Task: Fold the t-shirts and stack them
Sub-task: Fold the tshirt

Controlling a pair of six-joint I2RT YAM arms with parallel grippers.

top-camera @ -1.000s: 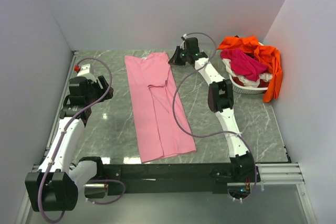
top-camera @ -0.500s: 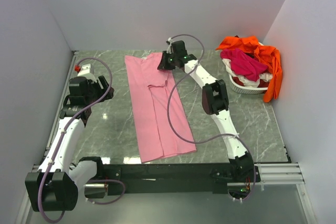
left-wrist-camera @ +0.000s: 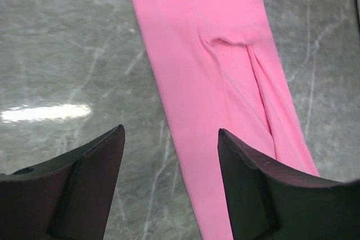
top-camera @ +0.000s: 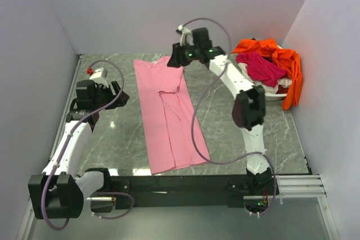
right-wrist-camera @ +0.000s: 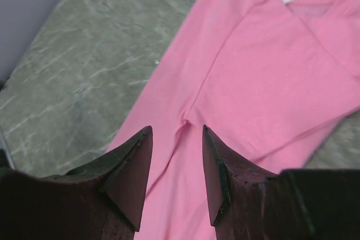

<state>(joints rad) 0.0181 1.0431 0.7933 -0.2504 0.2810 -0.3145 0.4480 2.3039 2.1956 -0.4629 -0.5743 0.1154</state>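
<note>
The light pink t-shirt [top-camera: 169,116] lies flat on the marble table as a long strip folded lengthwise, collar end at the far side. My right gripper [top-camera: 174,60] hovers over that far end, open, with only pink cloth [right-wrist-camera: 264,66] below its empty jaws [right-wrist-camera: 177,130]. My left gripper [top-camera: 115,96] stands left of the shirt, open and empty [left-wrist-camera: 170,133], looking down on the shirt's left edge [left-wrist-camera: 225,82]. The magenta t-shirt [top-camera: 261,68] and the orange t-shirt [top-camera: 289,71] are heaped in and over the basket.
A white plastic basket [top-camera: 264,95] stands at the far right against the wall. White walls close in the table on the left, back and right. Bare marble [top-camera: 118,139] lies between the pink shirt and my left arm.
My right arm has swung left from the shirt's far right corner to over its far end, and its jaws have opened. The left arm has shifted slightly; the shirt lies as before.
</note>
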